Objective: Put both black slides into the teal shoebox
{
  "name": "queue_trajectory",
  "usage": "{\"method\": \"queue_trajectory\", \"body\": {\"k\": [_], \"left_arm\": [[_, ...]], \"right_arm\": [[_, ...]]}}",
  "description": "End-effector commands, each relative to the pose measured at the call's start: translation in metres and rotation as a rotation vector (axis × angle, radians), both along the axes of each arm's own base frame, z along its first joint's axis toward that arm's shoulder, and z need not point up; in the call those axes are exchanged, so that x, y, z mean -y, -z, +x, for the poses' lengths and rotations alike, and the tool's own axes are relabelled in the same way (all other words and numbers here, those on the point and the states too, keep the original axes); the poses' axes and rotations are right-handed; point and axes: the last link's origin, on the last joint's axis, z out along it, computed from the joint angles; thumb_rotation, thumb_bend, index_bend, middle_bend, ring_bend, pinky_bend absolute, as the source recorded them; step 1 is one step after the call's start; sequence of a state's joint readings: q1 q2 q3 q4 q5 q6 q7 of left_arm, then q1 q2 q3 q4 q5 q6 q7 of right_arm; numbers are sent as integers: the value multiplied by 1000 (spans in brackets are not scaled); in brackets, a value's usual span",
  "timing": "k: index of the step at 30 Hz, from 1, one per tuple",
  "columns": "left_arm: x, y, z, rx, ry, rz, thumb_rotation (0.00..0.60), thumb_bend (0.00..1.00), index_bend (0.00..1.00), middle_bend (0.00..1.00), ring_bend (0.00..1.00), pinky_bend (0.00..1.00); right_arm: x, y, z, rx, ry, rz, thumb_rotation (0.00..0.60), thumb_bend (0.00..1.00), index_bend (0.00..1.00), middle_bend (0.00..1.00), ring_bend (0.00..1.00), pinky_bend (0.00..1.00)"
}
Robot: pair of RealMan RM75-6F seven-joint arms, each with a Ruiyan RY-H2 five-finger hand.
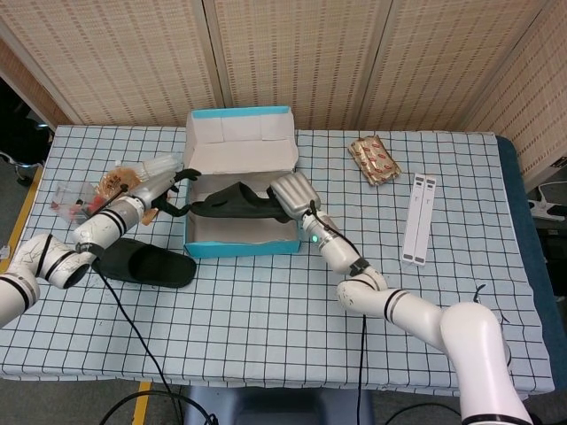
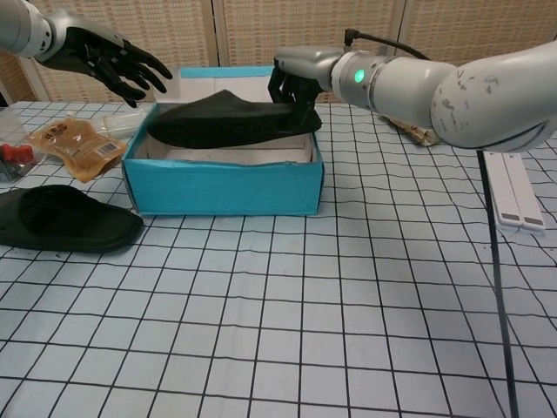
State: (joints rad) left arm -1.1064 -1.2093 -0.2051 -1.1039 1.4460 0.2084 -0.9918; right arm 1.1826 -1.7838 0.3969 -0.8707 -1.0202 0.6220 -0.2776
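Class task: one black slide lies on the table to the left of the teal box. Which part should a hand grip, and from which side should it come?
Grip the slide on the table across its raised strap, coming from above. It lies flat, sole down, with open cloth around it; the left hand is open and nearest.

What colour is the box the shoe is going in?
Teal shoebox, white inside; chest view shows it best.

- The table (image 1: 266, 336) is covered with a white cloth with a black grid pattern.
- A clear packet with red and brown snacks inside (image 1: 375, 159) lies on the far part of the table.
- A long white flat strip in two parts (image 1: 418, 219) lies near the packet.
- On the other side lies an orange snack bag (image 2: 75, 144), and beside it a clear plastic pack with something red inside (image 1: 69, 200).
- A small black item (image 1: 483, 298) lies near one table edge; what it is cannot be seen.
- Woven beige panels (image 1: 292, 53) stand behind the table.
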Motion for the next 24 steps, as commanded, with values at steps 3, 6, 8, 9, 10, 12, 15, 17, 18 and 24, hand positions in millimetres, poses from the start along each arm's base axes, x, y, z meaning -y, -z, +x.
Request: {"method": "queue_trajectory", "body": {"k": [3, 6, 8, 9, 10, 12, 15, 17, 18, 24], "left_arm": [[2, 6, 0, -3, 5, -12, 600, 481, 86, 93, 26, 191], [4, 10, 0, -10, 13, -24, 600, 480, 86, 94, 26, 192], [6, 12, 0, -15, 17, -30, 600, 480, 86, 95, 27, 191], [6, 13, 0, -17, 18, -32, 600, 480, 86, 95, 27, 191], [7, 13, -1, -20, 20, -35, 600, 479, 86, 95, 26, 191], [7, 14, -1, -20, 20, -38, 600, 478, 86, 95, 26, 191], [9, 17, -2, -19, 18, -45, 600, 479, 86, 98, 29, 191], [11, 18, -4, -22, 17, -52, 600, 480, 89, 102, 33, 191], [12, 19, -5, -24, 17, -56, 600, 480, 95, 106, 35, 191], [18, 22, -7, -33, 26, -77, 600, 478, 119, 175, 68, 192]], "right_arm": [[7, 11, 4, -40, 21, -11, 600, 329, 1000, 807, 576, 484], [9, 16, 12, 14, 47, -20, 600, 329, 1000, 807, 576, 484], [10, 18, 15, 39, 53, -22, 600, 329, 1000, 807, 576, 484], [11, 19, 17, 42, 53, -17, 600, 329, 1000, 807, 576, 484], [12, 20, 17, 41, 54, -11, 600, 329, 1000, 807, 576, 484], [14, 21, 19, 37, 56, -9, 600, 329, 1000, 807, 575, 484], [18, 21, 19, 46, 73, -19, 600, 329, 1000, 807, 572, 484], [19, 22, 19, 67, 90, -33, 600, 329, 1000, 807, 572, 484], [20, 22, 19, 66, 90, -46, 600, 328, 1000, 807, 572, 484], [18, 30, 11, 44, 89, -97, 600, 328, 1000, 807, 572, 484]]}}
